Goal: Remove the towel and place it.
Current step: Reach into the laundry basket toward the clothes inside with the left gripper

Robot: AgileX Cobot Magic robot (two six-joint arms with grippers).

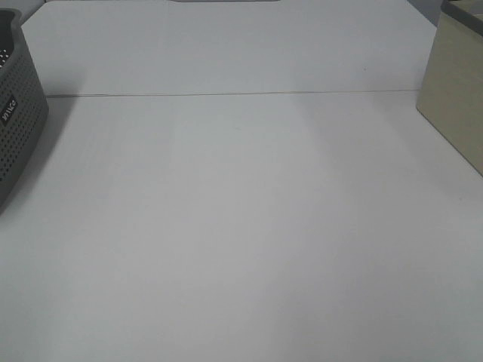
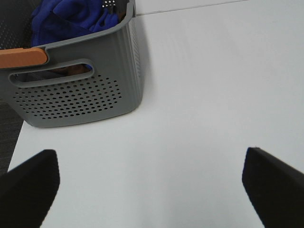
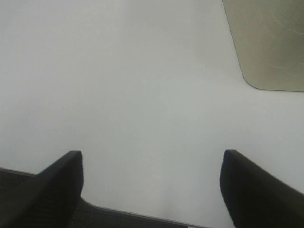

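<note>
The left claw (image 2: 149, 159) hung nearest, its jaws spread wide over the white table (image 1: 241, 226) and holding nothing. The right claw (image 3: 152, 159) also stood open and empty. The towel (image 2: 71, 19) lay bunched inside the grey perforated basket (image 2: 80, 95) at the table's left edge, apart from both claws. A beige box (image 1: 456, 98) sat at the far right.

A grey perforated basket (image 1: 19, 113) sits at ten o'clock on the white table (image 1: 241, 226). A beige box (image 1: 456, 98) stands at two o'clock.
</note>
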